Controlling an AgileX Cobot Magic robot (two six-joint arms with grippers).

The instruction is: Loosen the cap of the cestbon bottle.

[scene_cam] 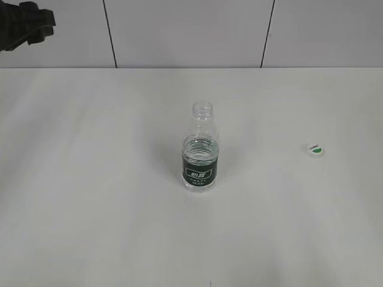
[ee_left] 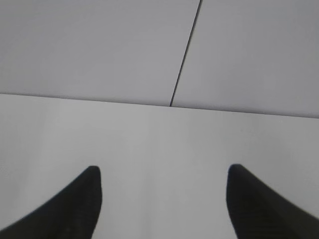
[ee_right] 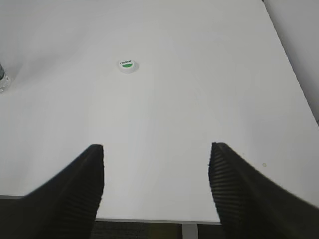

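Note:
The cestbon bottle [scene_cam: 200,149] stands upright at the middle of the white table, clear with a dark green label band, its neck open with no cap on it. The cap [scene_cam: 315,149], white with a green half-moon, lies flat on the table to the bottle's right; it also shows in the right wrist view [ee_right: 127,65]. My left gripper [ee_left: 163,172] is open and empty, facing the back wall; part of its arm shows at the top left [scene_cam: 24,24]. My right gripper [ee_right: 156,149] is open and empty above the table's near edge, well short of the cap.
The white table [scene_cam: 90,179] ends at a panelled wall [scene_cam: 179,30] behind. In the right wrist view the table's near edge [ee_right: 149,220] and right edge [ee_right: 294,74] show, and a sliver of the bottle's base [ee_right: 3,79] at far left.

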